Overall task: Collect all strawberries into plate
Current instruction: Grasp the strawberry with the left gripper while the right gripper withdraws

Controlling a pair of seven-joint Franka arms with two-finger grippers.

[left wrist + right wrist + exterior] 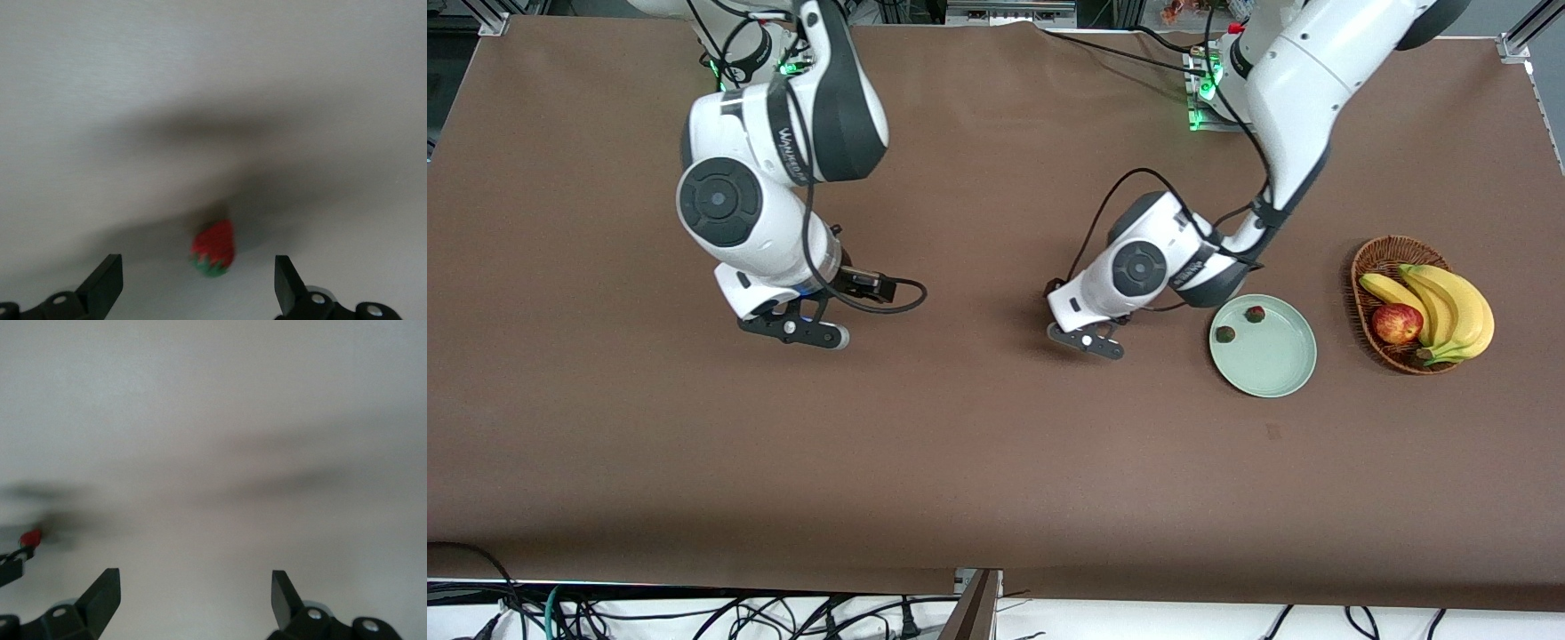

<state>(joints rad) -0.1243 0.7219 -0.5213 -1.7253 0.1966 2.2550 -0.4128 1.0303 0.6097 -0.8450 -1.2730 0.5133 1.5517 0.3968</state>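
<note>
Front view first: my left gripper (pixel 1086 340) hangs low over the brown table (pixel 960 462) at mid-frame, just beside the pale mint-green plate (pixel 1272 364), which sits right of centre. Two strawberries (pixel 1255 314) lie on the plate, one near its upper rim and the other (pixel 1225 334) close to its left edge. At the far right of the frame stands a wicker basket (pixel 1383 258) holding bananas (pixel 1449 307) and a red apple (pixel 1397 324). My right gripper (pixel 796 331) hovers over bare table in the left half of the frame, well apart from the plate; that arm is moving.

Left wrist view: my two fingertips (pixel 107 283) stand wide apart at the bottom corners of the frame, holding nothing. Between them, low and just left of centre, a third strawberry (pixel 213 248) lies on the table, its green cap pointing toward the bottom edge. Neither fingertip touches it. A broad soft shadow crosses the middle of the frame above the berry.

Right wrist view: my right fingertips (pixel 103 597) are likewise spread wide at the bottom of the frame, with nothing between them. At the left edge, about two thirds down, a small red spot shows, the same third strawberry (pixel 31 537), with a dark piece of my left gripper (pixel 10 568) just beneath it.
</note>
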